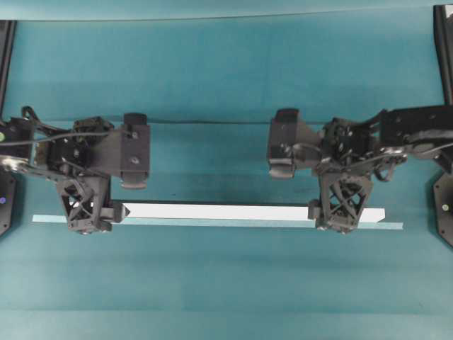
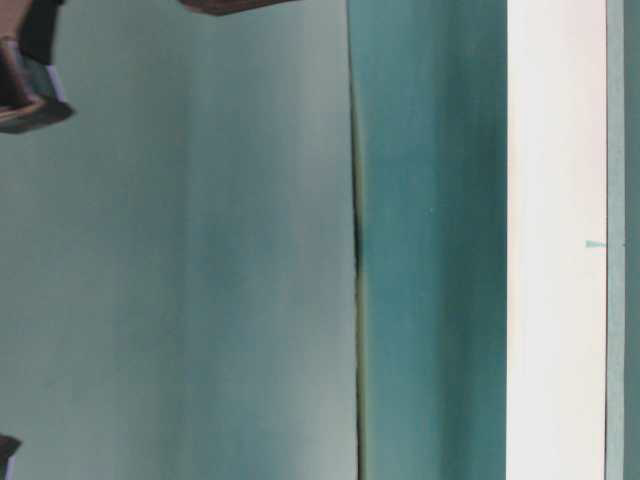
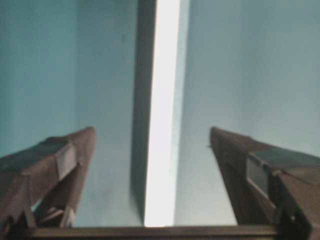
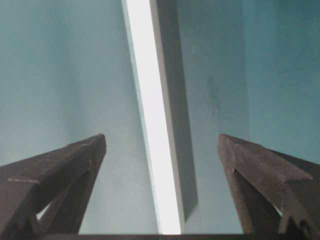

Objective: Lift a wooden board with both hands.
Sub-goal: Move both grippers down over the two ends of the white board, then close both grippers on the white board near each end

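The long, flat white wooden board (image 1: 219,212) with angled ends lies on the teal surface (image 1: 226,283), running between the two black lattice-fingered end effectors. The left end effector (image 3: 152,150) stands wide, its fingers (image 3: 65,165) well apart on either side of the board, which passes between them untouched. The right end effector (image 4: 162,155) is likewise spread wide, the board running up the middle of its gap. Just beside the board lies a thinner pale teal strip (image 1: 212,223).
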Controlling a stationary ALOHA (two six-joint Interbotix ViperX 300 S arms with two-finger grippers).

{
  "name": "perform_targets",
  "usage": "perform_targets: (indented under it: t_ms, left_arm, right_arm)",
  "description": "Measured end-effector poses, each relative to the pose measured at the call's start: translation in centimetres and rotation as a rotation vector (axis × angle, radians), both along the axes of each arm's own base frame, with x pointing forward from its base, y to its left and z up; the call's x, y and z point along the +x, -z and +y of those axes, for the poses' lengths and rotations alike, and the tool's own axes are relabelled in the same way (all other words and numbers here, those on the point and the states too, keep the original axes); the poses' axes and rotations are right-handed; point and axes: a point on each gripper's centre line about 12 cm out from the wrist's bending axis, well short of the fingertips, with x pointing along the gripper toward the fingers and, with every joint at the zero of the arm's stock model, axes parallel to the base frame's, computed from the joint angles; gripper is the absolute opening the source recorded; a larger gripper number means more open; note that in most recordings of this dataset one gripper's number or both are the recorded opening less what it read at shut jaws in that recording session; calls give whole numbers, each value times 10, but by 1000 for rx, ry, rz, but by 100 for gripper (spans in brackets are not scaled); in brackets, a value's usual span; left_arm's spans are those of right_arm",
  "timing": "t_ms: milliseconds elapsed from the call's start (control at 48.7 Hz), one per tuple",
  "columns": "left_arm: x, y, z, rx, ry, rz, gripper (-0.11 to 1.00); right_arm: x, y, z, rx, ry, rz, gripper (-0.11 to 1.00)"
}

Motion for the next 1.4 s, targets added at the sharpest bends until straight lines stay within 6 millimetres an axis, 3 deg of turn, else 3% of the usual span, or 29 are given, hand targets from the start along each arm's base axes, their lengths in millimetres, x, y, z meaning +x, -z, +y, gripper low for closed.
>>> perform_targets:
  t_ms: [410,657,841,1395]
  left_arm:
    - [1,57,0,-2,2,69,99]
    - [7,78,1,-3,-2,54,99]
    - [10,87,1,-3,-1,55,99]
    - [2,109,1,-5,-3,63,99]
  right_arm:
    - [1,38,0,-7,9,6,94]
    - [-1,61,2,-11,9,17,94]
    - [-2,77,1,-16,13,21,94]
    - [4,100,5,-22,1,32,94]
